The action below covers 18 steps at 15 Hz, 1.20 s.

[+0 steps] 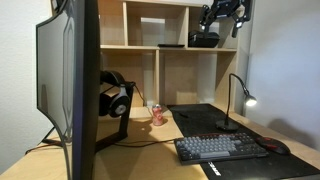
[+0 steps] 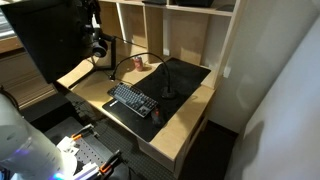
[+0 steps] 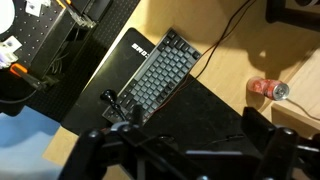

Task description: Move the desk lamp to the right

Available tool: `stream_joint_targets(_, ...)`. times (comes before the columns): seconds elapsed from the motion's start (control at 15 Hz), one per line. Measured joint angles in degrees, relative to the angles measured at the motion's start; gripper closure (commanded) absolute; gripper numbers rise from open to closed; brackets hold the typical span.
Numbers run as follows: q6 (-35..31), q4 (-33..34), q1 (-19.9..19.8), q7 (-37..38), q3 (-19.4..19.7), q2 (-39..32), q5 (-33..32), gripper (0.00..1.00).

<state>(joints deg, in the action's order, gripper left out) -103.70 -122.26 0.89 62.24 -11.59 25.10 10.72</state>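
The desk lamp [image 1: 249, 100] is a slim black gooseneck with a glowing white head. It stands on its round base on the black desk mat [image 1: 200, 120], behind the mouse [image 1: 276, 146] and to the right of the keyboard [image 1: 220, 147]. My gripper [image 1: 224, 14] hangs high above the desk by the top shelf, well above the lamp and touching nothing. In the wrist view the gripper [image 3: 195, 122] is open and empty, looking down on the keyboard [image 3: 160, 70] and mat [image 3: 200, 110]. I cannot pick out the lamp with certainty there, but it shows in the exterior view from above.
A large monitor [image 1: 70, 80] stands at the left, with headphones [image 1: 115, 95] on a stand behind it. A red can [image 1: 157, 116] sits near the mat and also shows in the wrist view [image 3: 270, 90]. Wooden shelves [image 1: 160, 50] back the desk. A wall stands right of the lamp.
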Motion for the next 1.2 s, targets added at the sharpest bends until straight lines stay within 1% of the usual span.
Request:
stream_joint_targets(0.13,-0.01,0.01,0.02,-0.48,0.00,0.00,-0.43,0.00)
stream_joint_targets(0.27,0.42,0.02,0.37,-3.25,0.25,-0.03,0.03,0.00)
stream_joint_targets(0.33,0.50,0.02,0.46,-3.46,0.33,-0.03,0.19,0.00)
stream_joint_targets(0.6,0.40,0.02,0.48,1.51,0.24,0.02,0.74,0.00)
stream_joint_targets(1.2,0.40,0.02,0.48,1.48,0.25,0.02,0.74,0.00)
